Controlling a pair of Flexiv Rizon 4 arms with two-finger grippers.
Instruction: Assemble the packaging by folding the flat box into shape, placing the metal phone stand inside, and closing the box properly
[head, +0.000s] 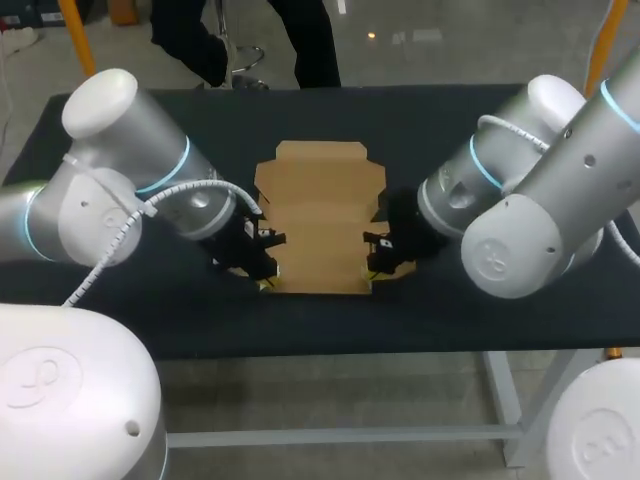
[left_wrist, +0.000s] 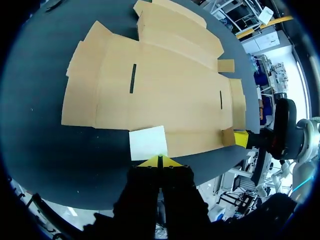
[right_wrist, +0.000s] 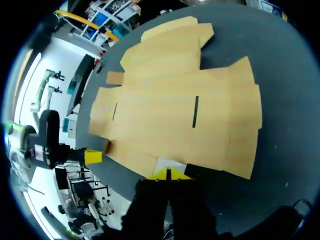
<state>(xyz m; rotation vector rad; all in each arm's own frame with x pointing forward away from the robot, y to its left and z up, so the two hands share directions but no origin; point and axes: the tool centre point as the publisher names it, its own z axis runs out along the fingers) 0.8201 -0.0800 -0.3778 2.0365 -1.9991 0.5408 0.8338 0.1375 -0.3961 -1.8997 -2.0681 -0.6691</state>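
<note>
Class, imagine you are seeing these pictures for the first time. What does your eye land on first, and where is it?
A flat cardboard box lies unfolded in the middle of the dark table, tan against black. At its near edge, the left claw and the right claw, tips bright yellow, each seem to pinch a pale flap at opposite corners.

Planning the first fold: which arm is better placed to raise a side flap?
Left, narrowly: the left gripper meets a pale flap of the cardboard box; the right gripper meets a smaller one.
</note>
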